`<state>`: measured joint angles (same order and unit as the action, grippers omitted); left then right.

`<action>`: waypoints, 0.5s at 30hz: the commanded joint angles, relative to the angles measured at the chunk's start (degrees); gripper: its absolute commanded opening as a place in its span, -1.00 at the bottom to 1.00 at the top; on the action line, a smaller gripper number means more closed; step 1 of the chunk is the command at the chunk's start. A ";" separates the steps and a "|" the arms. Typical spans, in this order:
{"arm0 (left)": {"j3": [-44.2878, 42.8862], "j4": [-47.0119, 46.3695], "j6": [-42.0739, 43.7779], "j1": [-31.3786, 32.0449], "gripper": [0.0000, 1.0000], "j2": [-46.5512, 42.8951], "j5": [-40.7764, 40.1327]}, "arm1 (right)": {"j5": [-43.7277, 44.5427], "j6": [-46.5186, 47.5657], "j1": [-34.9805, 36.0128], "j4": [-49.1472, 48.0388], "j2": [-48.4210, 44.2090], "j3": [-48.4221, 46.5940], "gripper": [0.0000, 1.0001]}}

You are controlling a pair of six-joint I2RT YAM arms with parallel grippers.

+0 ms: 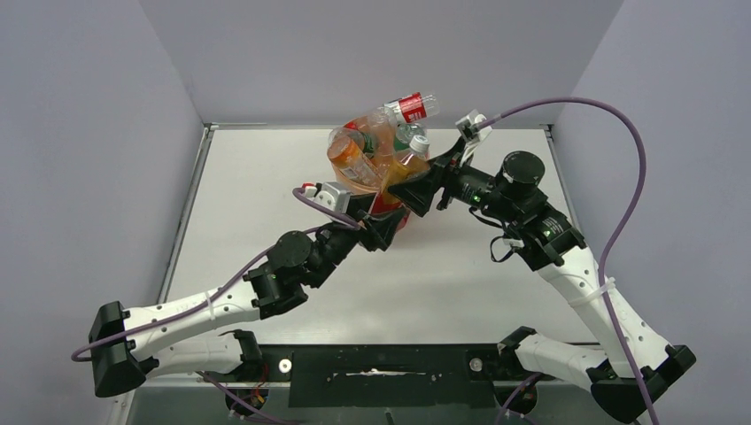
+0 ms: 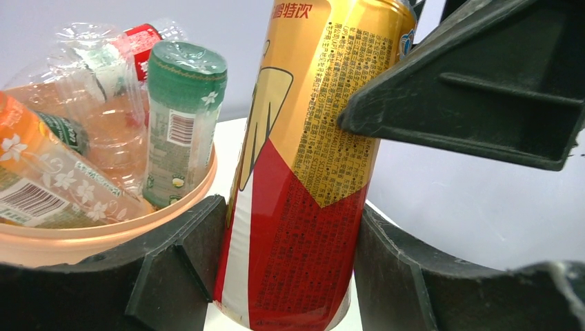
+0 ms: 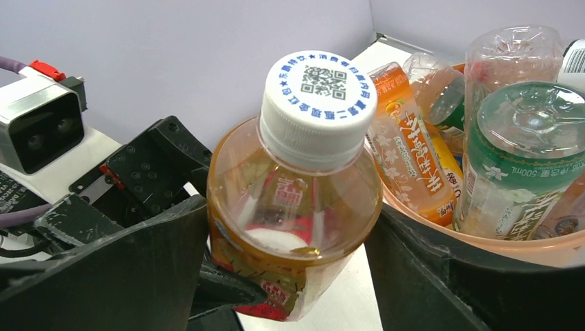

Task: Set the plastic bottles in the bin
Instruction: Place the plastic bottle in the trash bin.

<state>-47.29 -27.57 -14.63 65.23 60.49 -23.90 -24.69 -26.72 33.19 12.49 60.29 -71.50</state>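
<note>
A bottle (image 1: 388, 204) with a white cap, orange contents and a red-and-gold label (image 2: 303, 138) is held up at the bin's near side. My left gripper (image 2: 290, 269) is shut on its lower body. My right gripper (image 3: 290, 255) reaches from the other side, with a finger close on each side of the bottle's shoulder (image 3: 296, 200). Whether these fingers press on it does not show. The pale-orange bin (image 3: 483, 238) is heaped with plastic bottles, among them a green one (image 3: 524, 158), an orange one (image 3: 414, 145) and a clear red-labelled one (image 1: 412, 108) that sticks out over the far rim.
Both arms meet at the bin's near right side in the top view. The left wrist camera (image 3: 38, 131) sits close behind the held bottle. Grey walls enclose the white table (image 1: 257, 204) on three sides, and the bin stands near the back wall.
</note>
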 commanded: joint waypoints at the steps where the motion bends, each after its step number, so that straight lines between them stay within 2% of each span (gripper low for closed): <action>1: 0.25 -2.31 -0.79 -1.34 -0.04 -2.81 0.41 | 2.58 0.00 0.13 -2.56 -0.44 -3.27 0.56; 5: 0.52 -1.95 -0.91 -1.92 -0.04 -2.89 0.64 | 2.95 0.04 0.25 -2.30 -0.53 -3.68 0.61; 8: 0.53 -2.00 -1.00 -2.12 -0.04 -2.50 0.95 | 2.90 0.26 0.37 -1.97 0.06 -4.11 0.34; 9: 0.41 -1.98 -1.08 -2.25 -0.04 -2.37 1.29 | 2.72 0.29 0.39 -1.95 0.40 -4.21 0.32; 13: -0.41 -1.80 -1.03 -2.48 -0.04 -1.51 2.75 | 2.10 0.65 0.62 -1.70 2.13 -4.80 0.46; 15: -0.85 -1.28 -0.93 -2.52 -0.04 -1.10 3.08 | 2.21 0.79 0.92 -1.71 2.68 -5.11 0.40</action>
<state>-46.24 -27.33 -15.44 62.83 59.37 -23.57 -23.00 -26.83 33.47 12.93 61.69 -73.84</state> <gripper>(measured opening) 0.584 0.726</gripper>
